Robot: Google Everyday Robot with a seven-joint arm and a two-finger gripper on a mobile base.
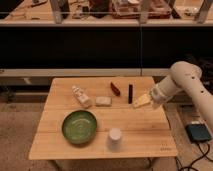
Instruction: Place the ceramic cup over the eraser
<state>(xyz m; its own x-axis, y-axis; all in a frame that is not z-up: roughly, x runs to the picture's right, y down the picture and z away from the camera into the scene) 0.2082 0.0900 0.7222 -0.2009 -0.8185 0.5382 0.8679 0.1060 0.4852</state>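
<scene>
A white robot arm (187,82) comes in from the 3 o'clock side of a pale wooden counter (145,137); its rounded upper joint sits high beyond the counter's right edge, and the forearm slopes down and leftward toward the boards. At its end the gripper (140,101) hangs well above the counter at about 2 o'clock from the centre, tips aimed toward 8 o'clock; its pale fingers are spread wide and hold nothing.

The ceramic cup (114,139) is small, plain white, without a handle and slightly tapered; it stands on end near the front edge at about 5 o'clock, its axis vertical; whether the mouth faces up or down cannot be told. It is well apart from the gripper.

The eraser (130,93) is a slim black bar lying flat at about 1 o'clock; its long axis runs from 12 to 6, straight toward the viewer. The gripper is near it, at its 4 o'clock, not touching.

A dark red oblong thing (115,88) lies at the eraser's 9 o'clock, tilted; a pale rectangular block (103,101) sits near the centre; a white bottle-like figure (81,96) lies at 10 o'clock, pointing from 11 to 5; a green bowl (79,127) sits at 8 o'clock, at the cup's 10 o'clock.
</scene>
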